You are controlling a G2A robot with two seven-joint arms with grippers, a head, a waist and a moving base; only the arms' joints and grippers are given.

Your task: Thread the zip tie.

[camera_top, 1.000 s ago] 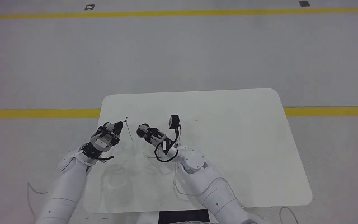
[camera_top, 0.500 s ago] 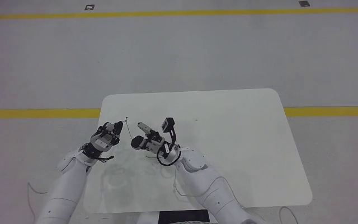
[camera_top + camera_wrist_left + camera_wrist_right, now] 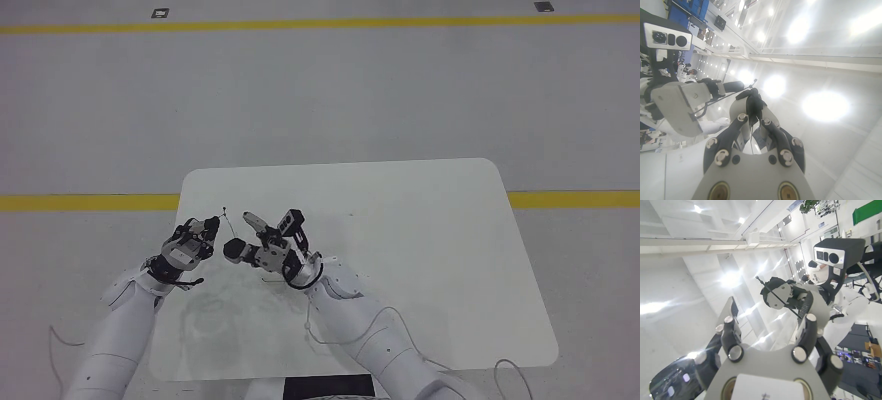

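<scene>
zip tie point(image 3: 776, 295) clamped in left jaws.

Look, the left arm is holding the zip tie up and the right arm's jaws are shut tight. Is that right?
Not quite. The left gripper does hold the zip tie up, but the right gripper has its jaws open, not shut; the right wrist view shows the wide gap between them.

Zip tie point(image 3: 774, 294) in L tool point(image 3: 207, 229), R tool point(image 3: 240, 236) beside, above table point(image 3: 430, 230)
</scene>
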